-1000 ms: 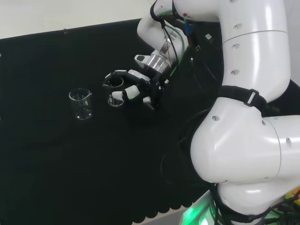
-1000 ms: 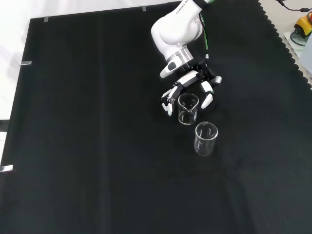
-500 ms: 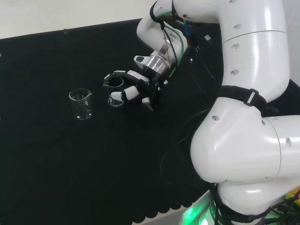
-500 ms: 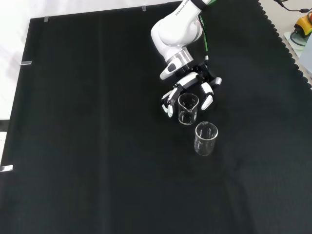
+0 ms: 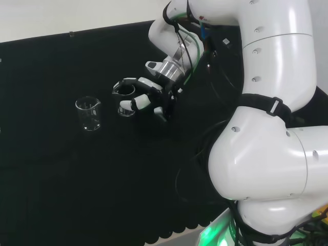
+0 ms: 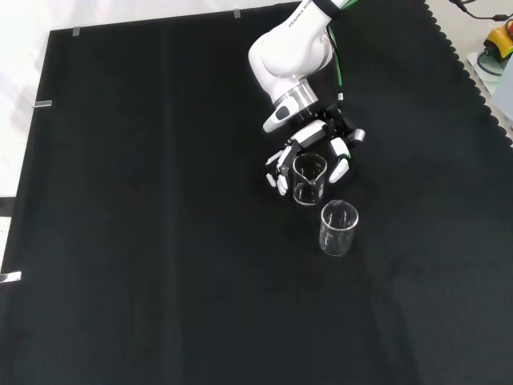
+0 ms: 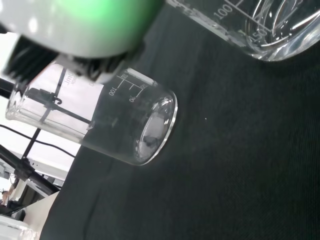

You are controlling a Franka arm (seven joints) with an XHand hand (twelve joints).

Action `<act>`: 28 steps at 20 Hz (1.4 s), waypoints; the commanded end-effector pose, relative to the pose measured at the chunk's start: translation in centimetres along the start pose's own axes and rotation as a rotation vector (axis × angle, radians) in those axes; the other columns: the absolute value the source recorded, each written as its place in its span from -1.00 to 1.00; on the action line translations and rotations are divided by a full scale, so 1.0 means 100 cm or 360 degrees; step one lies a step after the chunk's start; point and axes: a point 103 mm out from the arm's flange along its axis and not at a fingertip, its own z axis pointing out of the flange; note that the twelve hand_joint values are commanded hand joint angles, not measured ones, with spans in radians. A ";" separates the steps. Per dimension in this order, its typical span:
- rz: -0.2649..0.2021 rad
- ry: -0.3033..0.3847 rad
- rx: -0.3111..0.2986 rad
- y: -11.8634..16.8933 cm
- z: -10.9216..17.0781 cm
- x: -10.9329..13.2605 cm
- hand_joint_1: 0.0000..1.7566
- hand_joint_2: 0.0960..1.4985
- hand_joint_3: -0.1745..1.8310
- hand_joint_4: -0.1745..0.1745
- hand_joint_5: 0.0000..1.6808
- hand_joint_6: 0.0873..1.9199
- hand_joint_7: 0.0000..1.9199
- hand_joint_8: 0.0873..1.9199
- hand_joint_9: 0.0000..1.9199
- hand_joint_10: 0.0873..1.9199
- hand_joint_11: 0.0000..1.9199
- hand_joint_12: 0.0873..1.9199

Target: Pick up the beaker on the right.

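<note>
Two clear beakers stand on the black cloth. In the head view the smaller, right-hand beaker [image 5: 124, 98] sits inside my hand [image 5: 154, 96], whose fingers curl round it from both sides. The front view has this beaker [image 6: 309, 180] between the fingers [image 6: 277, 173] and the thumb [image 6: 341, 167], its base on the cloth. The hand [image 6: 319, 138] reaches in from above. The wrist view brings the beaker [image 7: 125, 125] close at the top right, with a blurred part of the hand [image 7: 85, 25] across the other beaker.
The taller beaker [image 5: 88, 113] stands apart to the left in the head view. In the front view this second beaker [image 6: 338, 228] is just below and right of the held one; its rim [image 7: 260, 30] also appears in the wrist view. The arm's white links [image 5: 271, 128] stand at the right.
The hand has shifted slightly toward the smaller beaker and its fingers have drawn in closer round it. Neither beaker has moved.
</note>
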 end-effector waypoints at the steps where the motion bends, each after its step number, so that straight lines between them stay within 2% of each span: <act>1: 0.0029 -0.0007 -0.0063 0.001 0.005 0.000 0.14 -0.54 0.18 0.01 -0.26 -0.10 -0.31 -0.43 -0.27 -0.50 -0.88 0.35; 3: 0.0035 -0.0010 -0.0104 0.001 0.005 0.001 0.19 -0.47 0.18 0.09 -0.08 -0.13 -0.19 -0.46 -0.17 -0.53 -0.78 0.33; 4: 0.0038 -0.0010 -0.0125 0.001 0.005 0.002 0.21 -0.30 0.03 0.25 0.05 -0.09 -0.14 -0.47 -0.12 -0.55 -0.72 0.32; 5: 0.0040 -0.0010 -0.0149 0.001 0.004 0.003 0.23 -0.14 -0.13 0.23 0.14 -0.06 -0.07 -0.49 -0.06 -0.57 -0.66 0.29; 7: 0.0040 -0.0011 -0.0186 0.001 0.002 0.005 0.28 -0.02 -0.26 -0.16 0.25 -0.07 0.07 -0.53 0.06 -0.62 -0.52 0.23; 11: 0.0030 -0.0004 -0.0258 -0.001 -0.008 0.010 0.33 -0.06 -0.22 -0.70 0.33 -0.12 0.28 -0.69 0.23 -0.76 -0.35 0.13; 12: 0.0022 -0.0010 -0.0258 -0.001 -0.010 0.012 0.37 -0.04 -0.28 -0.36 0.36 -0.17 0.31 -0.64 0.27 -0.78 -0.31 0.11; 13: 0.0017 -0.0019 -0.0255 -0.001 -0.011 0.013 0.42 0.04 -0.42 -0.54 0.38 -0.24 0.30 -0.54 0.31 -0.81 -0.26 0.09; 15: 0.0001 -0.0042 -0.0233 0.000 -0.012 0.016 0.44 0.06 -0.49 -0.04 0.41 -0.31 0.37 -0.60 0.38 -0.87 -0.20 0.05; 17: -0.0019 -0.0092 -0.0205 0.001 -0.015 0.020 0.47 0.14 -0.61 -0.64 0.44 -0.40 0.35 -0.54 0.43 -0.93 -0.17 0.02; 18: -0.0032 -0.0131 -0.0189 0.002 -0.016 0.022 0.47 0.18 -0.66 -0.82 0.45 -0.42 0.34 -0.52 0.44 -0.95 -0.16 0.01; 19: -0.0047 -0.0184 -0.0169 0.002 -0.017 0.025 0.48 0.19 -0.69 -0.91 0.45 -0.44 0.33 -0.51 0.45 -0.96 -0.15 0.01; 23: -0.0092 -0.0331 -0.0096 0.004 -0.023 0.034 0.48 0.21 -0.71 -1.00 0.45 -0.45 0.32 -0.49 0.47 -0.98 -0.15 0.01; 28: -0.0108 -0.0351 -0.0068 0.003 -0.029 0.038 0.49 0.20 -0.74 -1.00 0.52 -0.56 0.39 -0.62 0.54 -1.00 -0.10 -0.03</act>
